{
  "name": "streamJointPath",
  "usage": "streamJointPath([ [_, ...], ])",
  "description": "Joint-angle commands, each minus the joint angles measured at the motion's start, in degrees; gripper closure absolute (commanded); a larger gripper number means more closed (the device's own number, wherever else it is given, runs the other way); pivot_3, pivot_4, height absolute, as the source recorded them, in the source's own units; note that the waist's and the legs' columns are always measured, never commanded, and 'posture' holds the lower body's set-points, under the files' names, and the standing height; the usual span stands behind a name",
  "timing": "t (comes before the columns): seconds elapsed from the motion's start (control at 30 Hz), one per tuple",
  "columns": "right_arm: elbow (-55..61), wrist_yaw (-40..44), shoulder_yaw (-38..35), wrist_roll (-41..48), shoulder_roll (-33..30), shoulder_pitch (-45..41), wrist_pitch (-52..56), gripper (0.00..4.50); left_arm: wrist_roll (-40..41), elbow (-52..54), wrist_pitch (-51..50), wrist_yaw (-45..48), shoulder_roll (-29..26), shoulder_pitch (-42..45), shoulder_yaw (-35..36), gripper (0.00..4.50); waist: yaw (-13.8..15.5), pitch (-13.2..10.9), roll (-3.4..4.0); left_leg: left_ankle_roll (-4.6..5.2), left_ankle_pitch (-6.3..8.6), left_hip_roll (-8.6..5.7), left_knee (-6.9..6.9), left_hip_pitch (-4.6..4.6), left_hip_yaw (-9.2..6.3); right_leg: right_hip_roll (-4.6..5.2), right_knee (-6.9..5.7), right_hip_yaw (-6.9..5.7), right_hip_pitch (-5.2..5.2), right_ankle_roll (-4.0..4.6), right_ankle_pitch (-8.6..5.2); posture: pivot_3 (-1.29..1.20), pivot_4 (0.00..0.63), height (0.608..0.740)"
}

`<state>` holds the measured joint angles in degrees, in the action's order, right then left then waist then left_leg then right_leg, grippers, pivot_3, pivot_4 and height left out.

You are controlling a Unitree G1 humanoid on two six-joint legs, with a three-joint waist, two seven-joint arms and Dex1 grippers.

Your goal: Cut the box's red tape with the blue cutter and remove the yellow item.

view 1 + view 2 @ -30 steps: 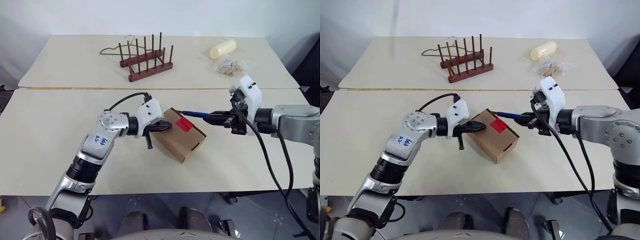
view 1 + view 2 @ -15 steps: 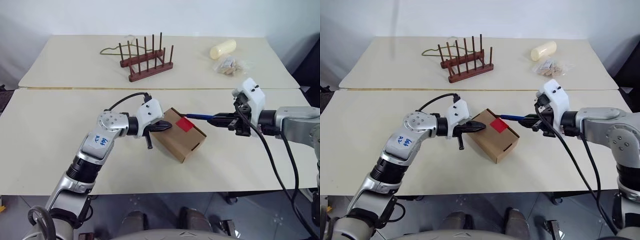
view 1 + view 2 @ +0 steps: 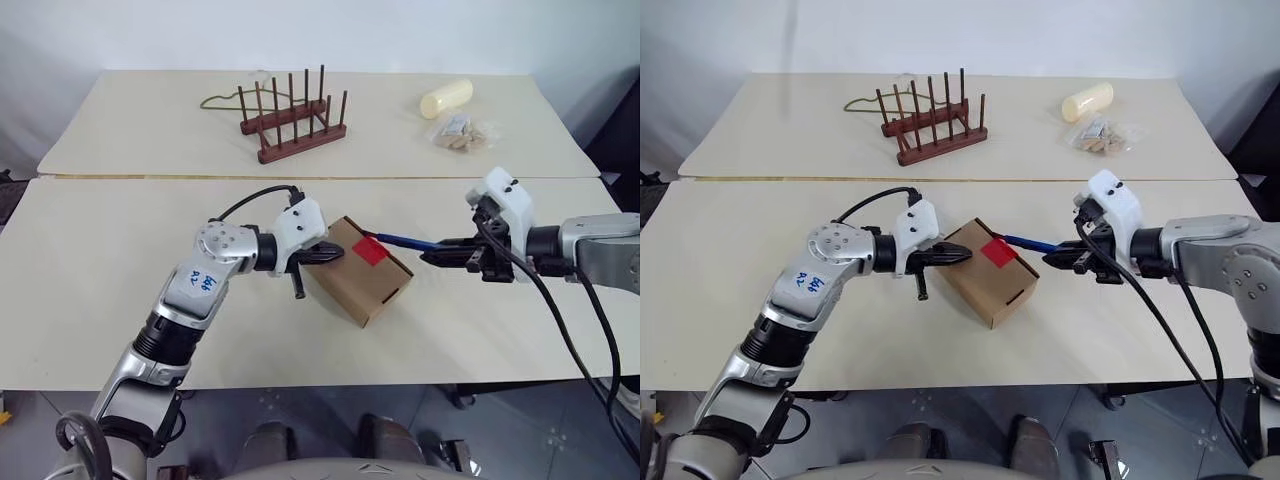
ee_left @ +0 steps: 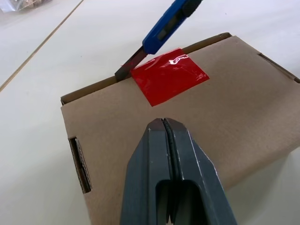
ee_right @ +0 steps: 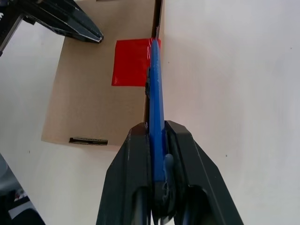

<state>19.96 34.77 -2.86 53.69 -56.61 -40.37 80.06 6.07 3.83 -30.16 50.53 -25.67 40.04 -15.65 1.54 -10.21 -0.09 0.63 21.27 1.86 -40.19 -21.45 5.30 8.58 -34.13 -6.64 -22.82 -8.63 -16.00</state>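
Note:
The brown box (image 3: 362, 272) lies on the near table with its lid closed and the red tape (image 3: 372, 249) across the lid's far edge. My left gripper (image 4: 162, 123) is shut, its tips pressing on the lid just short of the tape (image 4: 168, 75). My right gripper (image 5: 157, 129) is shut on the blue cutter (image 5: 155, 93). The cutter's (image 4: 169, 24) dark blade meets the lid's edge at the tape's corner. The yellow item is hidden.
On the far table stand a wooden peg rack (image 3: 293, 125), a pale cream cylinder (image 3: 445, 97) and a clear bag of small pieces (image 3: 462, 132). A thin wire hanger lies beside the rack. A seam (image 3: 150, 177) divides the two tables.
My right wrist has turned and its hand has drifted slightly right and down, so the cutter slants differently; its tip stays at the tape's edge. The left gripper and box have not moved.

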Motion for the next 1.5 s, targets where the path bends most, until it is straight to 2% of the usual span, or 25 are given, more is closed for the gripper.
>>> streamJointPath([
  [0.03,-0.68,1.51,0.78,-0.11,-0.57,-2.04,2.25,4.35,-1.61,-0.70,-1.13,0.18,0.07,0.25,-2.75,4.49,0.00,0.00,0.00,0.00,0.00,0.00,0.00,0.00,0.00,0.00,-0.01,0.00,0.00,0.00,0.00,0.00,0.150,0.740],
  [0.5,-7.28,7.51,10.84,-3.41,-1.65,-13.84,10.57,4.35,-2.62,-0.33,-2.54,-0.96,1.58,0.58,-4.53,4.49,-0.02,0.01,0.01,0.00,0.00,0.00,-0.01,0.01,0.00,0.00,-0.02,0.00,0.01,0.00,0.00,0.00,0.150,0.740],
  [0.8,-9.77,10.20,14.51,-1.02,-4.16,-17.74,12.44,4.35,-2.96,-0.67,-4.37,-1.63,2.13,0.31,-5.38,4.49,0.09,0.01,0.00,0.00,0.00,-0.01,-0.02,0.01,-0.02,0.02,-0.01,0.00,0.02,0.00,0.00,0.00,0.150,0.740],
  [1.27,-15.49,8.02,18.73,4.89,-4.16,-24.95,12.44,4.35,-3.14,-0.80,-5.01,-1.68,2.67,0.11,-6.82,4.49,0.08,0.01,0.00,0.00,0.00,-0.01,-0.03,0.01,-0.01,0.03,0.00,0.00,0.02,0.00,0.00,0.00,0.150,0.740],
  [1.4,-16.43,3.77,17.63,1.94,0.57,-24.87,12.44,4.35,-3.12,-0.19,-5.31,-1.94,2.64,-0.42,-6.89,4.49,-0.13,0.04,0.00,0.00,0.00,-0.01,-0.03,0.02,-0.01,0.02,-0.02,0.00,0.03,0.00,0.00,0.00,0.150,0.740],
  [1.5,-15.17,3.10,18.12,-0.04,0.96,-24.29,12.44,4.35,-3.07,0.55,-5.69,-2.09,2.36,-0.80,-6.77,4.49,-0.02,0.04,0.00,0.00,0.00,0.00,-0.04,0.01,-0.01,0.02,-0.04,-0.01,0.02,0.00,0.00,0.00,0.150,0.740],
])
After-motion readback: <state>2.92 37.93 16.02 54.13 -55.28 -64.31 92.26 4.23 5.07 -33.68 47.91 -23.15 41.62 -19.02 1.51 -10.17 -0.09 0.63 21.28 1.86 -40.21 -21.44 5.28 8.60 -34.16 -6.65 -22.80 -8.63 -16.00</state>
